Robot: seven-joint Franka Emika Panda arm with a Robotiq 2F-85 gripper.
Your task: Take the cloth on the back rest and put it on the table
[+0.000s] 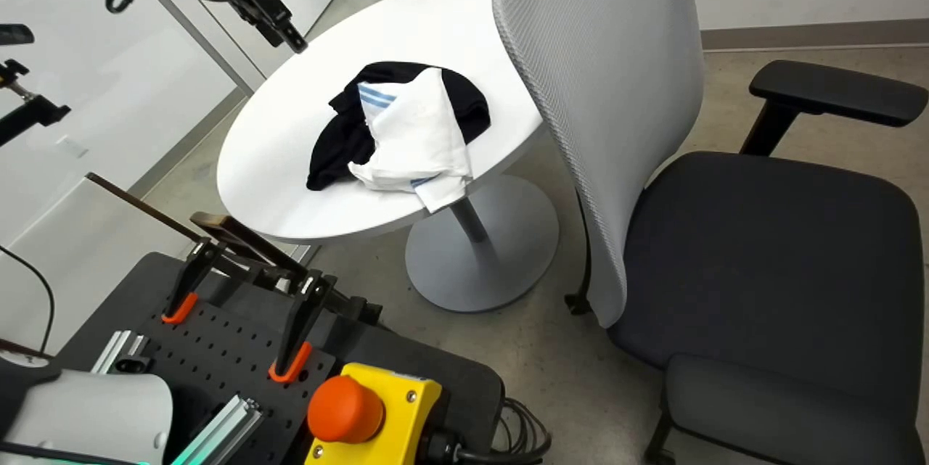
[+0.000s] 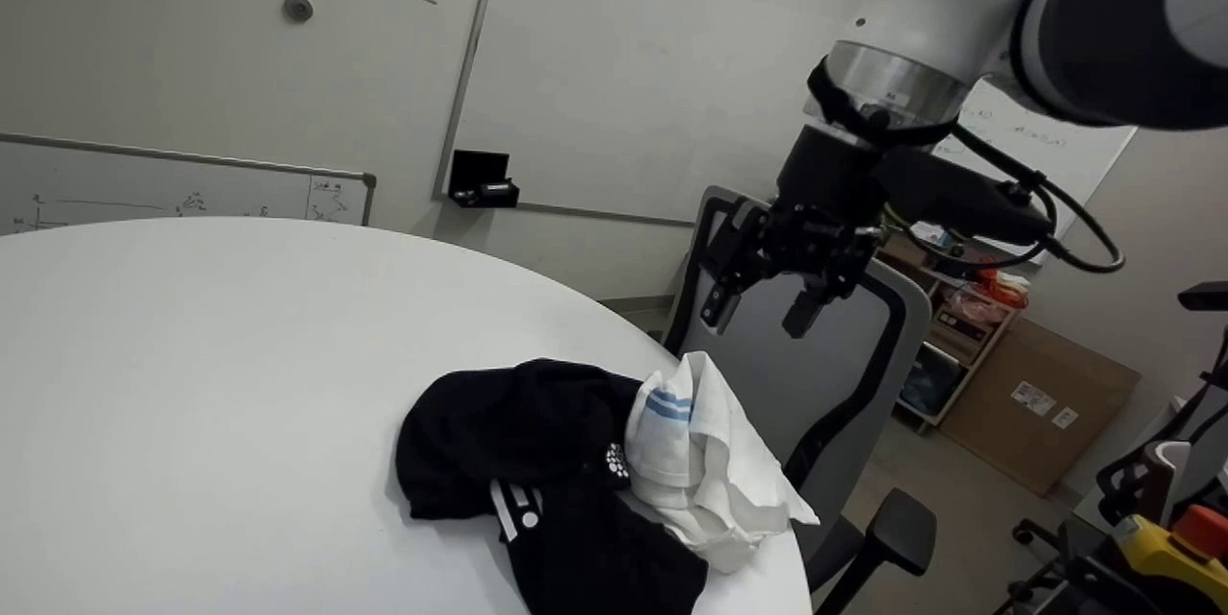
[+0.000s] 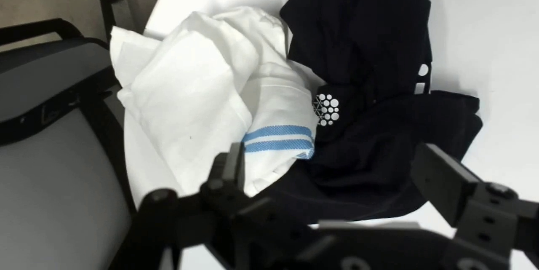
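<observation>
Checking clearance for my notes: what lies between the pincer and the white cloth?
Only open air: in an exterior view, the pincer hangs above the white cloth, with the chair's back rest showing behind.

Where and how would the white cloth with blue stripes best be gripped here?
Probably by the peaked fold of the white cloth, from above: that fold stands up in an exterior view, likely offering loose fabric to pinch, while the black cloth lies against the striped side. The open gripper points downward.

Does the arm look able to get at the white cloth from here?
Probably yes: the gripper hangs open, higher than the white cloth, with nothing visible between them. The chair back stands close by, so keep clear of it.
</observation>
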